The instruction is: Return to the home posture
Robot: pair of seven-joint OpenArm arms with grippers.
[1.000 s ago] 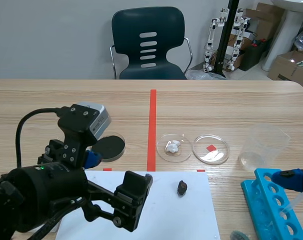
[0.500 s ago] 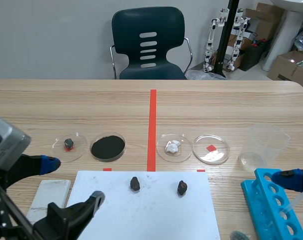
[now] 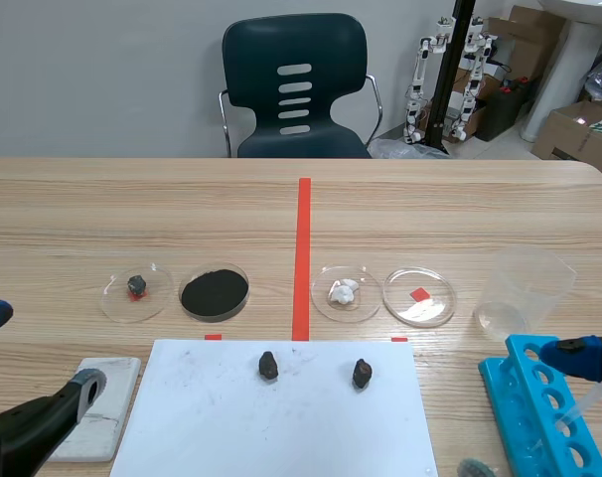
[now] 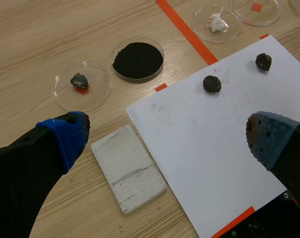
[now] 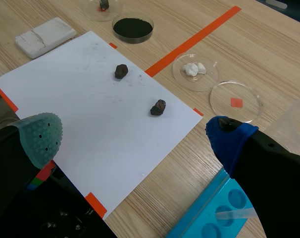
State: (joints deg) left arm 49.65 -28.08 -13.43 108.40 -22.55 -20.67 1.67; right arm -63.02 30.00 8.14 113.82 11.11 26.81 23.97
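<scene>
My left gripper sits low at the near left corner, open, with nothing between its fingers. In the left wrist view the left gripper hangs above a white sheet of paper and a white block. My right gripper is low at the near right, open and empty, over a blue tube rack. From the right wrist view the right gripper spans the paper. Two dark lumps lie on the paper.
Beyond the paper is a row of petri dishes: one with a dark lump, one with black powder, one with white bits, one over a red square. A clear beaker stands at the right. A chair is behind the table.
The left arm has drawn back from the middle toward the near left corner, uncovering the paper, the left dishes and the white block. The right arm has stayed put.
</scene>
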